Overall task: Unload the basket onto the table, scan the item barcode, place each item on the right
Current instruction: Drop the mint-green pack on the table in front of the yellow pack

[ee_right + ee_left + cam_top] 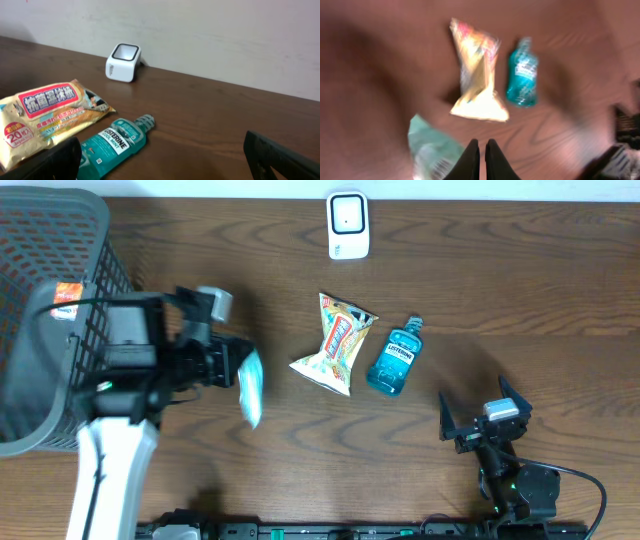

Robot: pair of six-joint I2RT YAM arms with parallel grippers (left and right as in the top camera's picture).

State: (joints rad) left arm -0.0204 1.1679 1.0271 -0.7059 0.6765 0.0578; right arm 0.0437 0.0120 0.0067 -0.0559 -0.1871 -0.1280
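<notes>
Overhead, the left pincer [238, 366] sat just right of the mesh basket [60, 220], which filled the bench's [520, 280] left end and ran off the frame edge. The pincer was closed, its two fingers [470, 160] almost together in the left wrist view. A pale teal packet [250, 387] appeared blurred at the pincer's tip, to the left of the fingers in the wrist view. It was gripped, not only alongside. A strip of bare wood separated the packet from the wipes pack [335, 345] at bench centre. The mouthwash bottle [393, 358] lay flat just beside the pack's right edge, cap toward the far side; contact between the two was not resolvable. The barcode scanner [348, 225] stood alone near the far edge, well apart from all three items, with clear wood on both sides. The right pincer [480, 408] rested near the front edge, jaws fully spread and holding nothing, facing the bottle and pack across open bench. The far right quarter of the bench held no items.
</notes>
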